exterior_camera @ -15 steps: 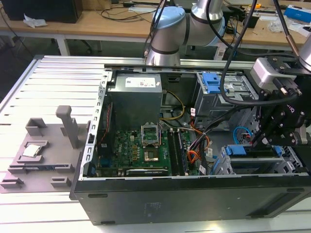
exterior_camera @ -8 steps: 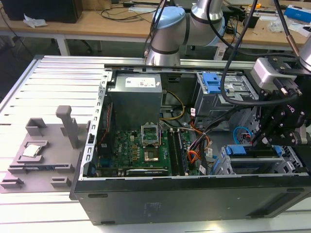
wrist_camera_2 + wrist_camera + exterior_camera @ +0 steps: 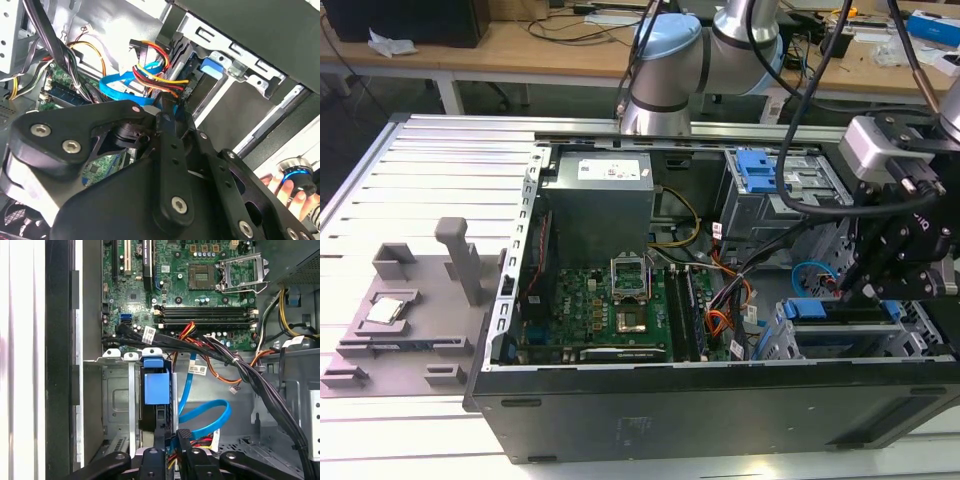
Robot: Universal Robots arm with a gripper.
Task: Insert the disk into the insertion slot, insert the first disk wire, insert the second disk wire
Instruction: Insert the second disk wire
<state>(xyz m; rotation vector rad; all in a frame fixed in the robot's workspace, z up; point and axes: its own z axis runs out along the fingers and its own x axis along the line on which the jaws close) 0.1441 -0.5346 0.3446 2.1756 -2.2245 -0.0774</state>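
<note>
The disk (image 3: 840, 310), in its bright blue carrier (image 3: 156, 385), sits inside the insertion slot (image 3: 788, 342), a silver perforated cage (image 3: 117, 400) at the case's front corner on the exterior view's right. My black gripper (image 3: 867, 288) hangs just over the disk's rear edge. In both wrist views the gripper (image 3: 163, 113) (image 3: 170, 439) has its fingers drawn together on the end of a flat blue disk wire (image 3: 212, 416) (image 3: 116, 81). A bundle of red, yellow and black wires (image 3: 156, 75) (image 3: 200, 442) with a black plug lies right beside the fingers at the disk's rear.
The open computer case (image 3: 650, 400) holds the motherboard (image 3: 610, 300), power supply (image 3: 600, 205) and a thick black cable bundle (image 3: 250, 377) crossing close to the gripper. A grey fixture (image 3: 405, 310) lies outside the case. A person's hand (image 3: 287, 187) holds a small blue-lit device.
</note>
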